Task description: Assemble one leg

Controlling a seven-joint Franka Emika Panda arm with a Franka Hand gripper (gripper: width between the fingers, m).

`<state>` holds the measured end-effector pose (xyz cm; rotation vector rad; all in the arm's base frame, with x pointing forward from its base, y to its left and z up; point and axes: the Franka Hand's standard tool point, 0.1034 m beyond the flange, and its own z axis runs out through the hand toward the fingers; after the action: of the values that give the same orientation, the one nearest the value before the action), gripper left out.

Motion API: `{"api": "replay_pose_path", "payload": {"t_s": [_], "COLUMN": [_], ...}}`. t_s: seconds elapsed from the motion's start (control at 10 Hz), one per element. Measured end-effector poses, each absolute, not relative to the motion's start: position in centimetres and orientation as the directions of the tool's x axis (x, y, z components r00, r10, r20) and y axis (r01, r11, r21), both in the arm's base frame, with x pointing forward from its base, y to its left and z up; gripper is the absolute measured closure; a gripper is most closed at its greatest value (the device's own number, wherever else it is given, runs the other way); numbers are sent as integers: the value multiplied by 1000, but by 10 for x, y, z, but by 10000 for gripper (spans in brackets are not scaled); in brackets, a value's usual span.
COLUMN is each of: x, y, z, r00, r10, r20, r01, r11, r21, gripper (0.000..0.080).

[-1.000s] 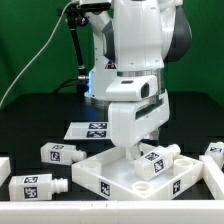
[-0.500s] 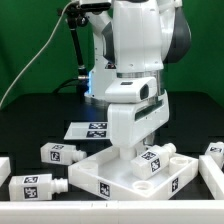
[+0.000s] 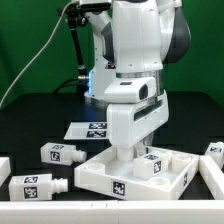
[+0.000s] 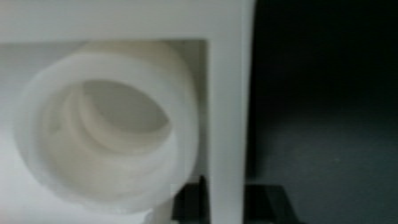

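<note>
White leg on panel in exterior view, round hollow close-up in wrist view, pincer grip unclear

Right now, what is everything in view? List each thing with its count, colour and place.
table: one, black, under everything.
panel: one, white, raised rim; front centre of the table.
legs: four, white with black-and-white tags; two on the table at the exterior view's left, one on the panel, one cut off at the right edge.
marker board: one, white, tagged; farther back, centre.
other cut-off white parts: at both side edges; cannot tell what.
arm: one, white, centre.
gripper: one, white; low over the panel, fingertips on both sides of its rim.
</note>
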<state>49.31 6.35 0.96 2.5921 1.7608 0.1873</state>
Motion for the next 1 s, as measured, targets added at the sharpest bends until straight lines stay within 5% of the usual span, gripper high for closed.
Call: {"api": "replay_pose_path", "payload": {"t_s": [0.3,0.5,0.9,1.0], "x": [510,522,523,523], "y": [50,54,55,54], "z": [9,9,9,9], "r00": [179,56,45,46], "r10": [982,998,999,999], "r20": [54,13,14,14], "r01": [983,998,999,999], "r11": [-181,-56,-45,-46], "r21": [42,-12,-10,-10], "gripper": [747,747,747,676]}}
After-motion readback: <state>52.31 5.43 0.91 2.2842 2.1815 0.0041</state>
